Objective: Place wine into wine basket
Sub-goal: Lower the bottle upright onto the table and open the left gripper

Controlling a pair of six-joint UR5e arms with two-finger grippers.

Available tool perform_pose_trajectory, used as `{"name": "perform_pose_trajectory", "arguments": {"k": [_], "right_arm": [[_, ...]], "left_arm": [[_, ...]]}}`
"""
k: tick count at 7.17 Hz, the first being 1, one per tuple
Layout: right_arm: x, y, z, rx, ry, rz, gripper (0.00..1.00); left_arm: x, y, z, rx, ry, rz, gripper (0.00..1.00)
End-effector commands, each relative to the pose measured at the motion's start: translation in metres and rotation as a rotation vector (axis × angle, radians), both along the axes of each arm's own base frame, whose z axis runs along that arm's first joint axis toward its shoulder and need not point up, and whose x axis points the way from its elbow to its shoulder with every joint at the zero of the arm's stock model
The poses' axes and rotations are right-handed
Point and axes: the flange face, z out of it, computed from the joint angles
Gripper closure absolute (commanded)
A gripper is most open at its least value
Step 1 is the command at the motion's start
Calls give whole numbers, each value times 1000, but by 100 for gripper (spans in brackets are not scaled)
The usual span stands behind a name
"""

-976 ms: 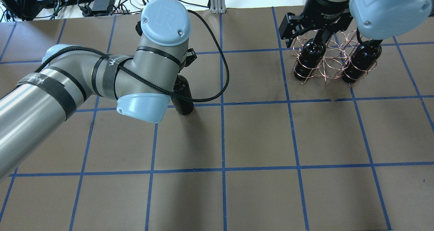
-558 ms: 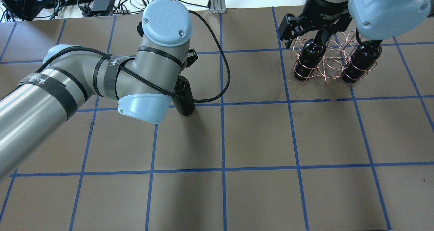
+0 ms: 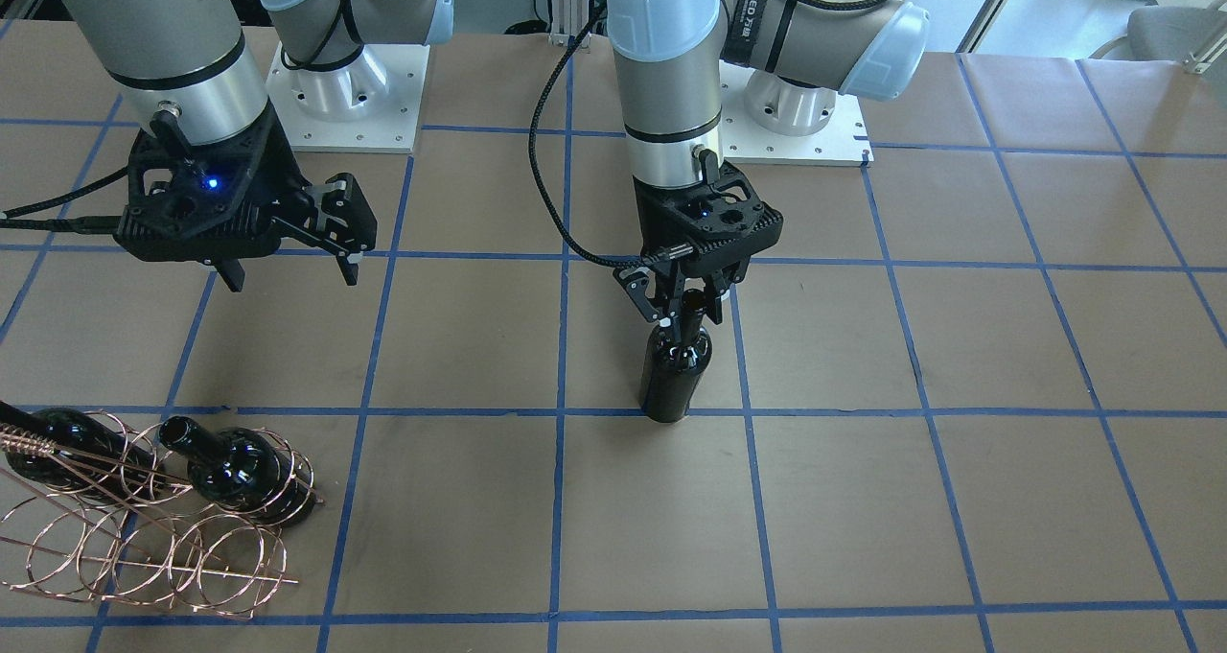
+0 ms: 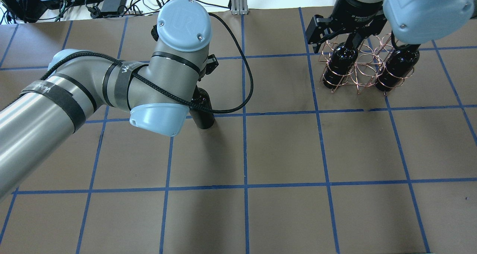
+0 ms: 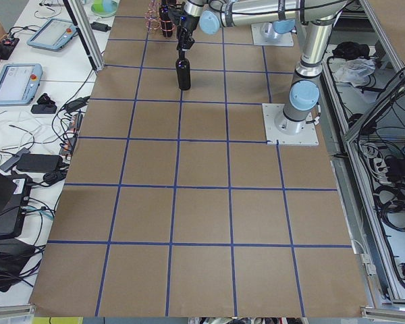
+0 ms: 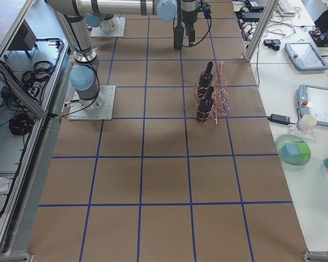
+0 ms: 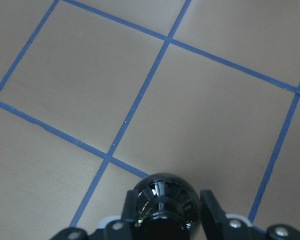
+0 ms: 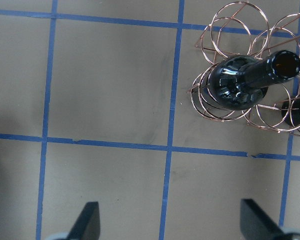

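Three dark bottles, one wire basket and two pincers are in sight. At the upper left of the front-facing view, the right pincer (image 3: 292, 277) hangs over the desk (image 3: 959, 442) with its fingers wide apart and nothing between them. At the lower left the copper wire basket (image 3: 144, 557) holds two bottles, each in its own ring: the edge bottle (image 3: 72, 425) and the inner bottle (image 3: 240, 471). At the centre, well apart from the basket, the left pincer (image 3: 682, 313) is opening around the neck of the third bottle (image 3: 676, 375), which is upright over a blue tape line.
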Motion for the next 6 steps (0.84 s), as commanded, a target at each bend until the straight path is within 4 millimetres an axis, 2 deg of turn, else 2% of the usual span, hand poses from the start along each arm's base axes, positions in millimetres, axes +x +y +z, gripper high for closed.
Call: {"name": "perform_pose_trajectory", "arguments": {"k": [1, 2, 3, 4, 5, 6], "right_arm": [[0, 0, 0, -1, 11, -8, 0], [0, 0, 0, -1, 12, -9, 0], [0, 0, -1, 0, 10, -4, 0], [0, 0, -1, -1, 7, -9, 0], [0, 5, 4, 2, 5, -39, 0], [-1, 8, 7, 6, -3, -156, 0]], "left_arm": [[-2, 0, 3, -2, 17, -16, 29], [-2, 0, 15, -18, 23, -20, 26], [-2, -4, 43, -27, 62, -61, 24], [7, -9, 77, 40, 47, -118, 20], [36, -21, 118, 127, 28, -187, 15], [75, -27, 143, 229, 48, -258, 14]]}}
